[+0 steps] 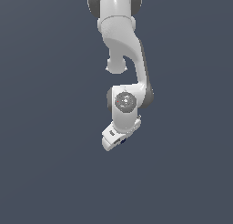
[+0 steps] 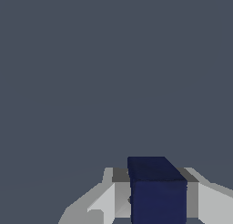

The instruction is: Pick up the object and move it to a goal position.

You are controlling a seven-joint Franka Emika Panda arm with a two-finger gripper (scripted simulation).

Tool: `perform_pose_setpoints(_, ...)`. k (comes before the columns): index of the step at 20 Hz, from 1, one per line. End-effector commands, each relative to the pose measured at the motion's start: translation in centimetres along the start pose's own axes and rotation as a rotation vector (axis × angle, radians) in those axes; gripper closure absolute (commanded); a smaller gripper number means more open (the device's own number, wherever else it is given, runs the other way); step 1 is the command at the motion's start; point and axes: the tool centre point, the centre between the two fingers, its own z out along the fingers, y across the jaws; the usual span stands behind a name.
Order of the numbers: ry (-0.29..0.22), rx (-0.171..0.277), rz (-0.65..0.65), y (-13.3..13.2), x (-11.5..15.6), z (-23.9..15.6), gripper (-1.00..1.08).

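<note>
While the white gripper [image 1: 119, 141] hangs tilted beneath the Panda arm [image 1: 124, 59], its two fingers [image 2: 207, 202] are clenched on the navy-blue cube [image 2: 157, 189], which sits between them and fills the gap in the wrist view. In the exterior view only a dark sliver of the cube shows by the fingertips. The carry probably goes best with a firm grip and a slow, smooth move, so the cube does not slip. No goal marker is visible. The background is plain slate grey, without a distinguishable surface, edges or other objects.
</note>
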Motion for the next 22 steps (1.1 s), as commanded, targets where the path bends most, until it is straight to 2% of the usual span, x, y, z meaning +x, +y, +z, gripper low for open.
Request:
perform_pose_setpoints(1, 0.001, -0.001, 0.0, -0.5, 0.1, -1.8, 1.08)
perform_pose_setpoints(22, 0.001, -0.001, -0.002, -6.6, 1.0, -25.8, 1.08)
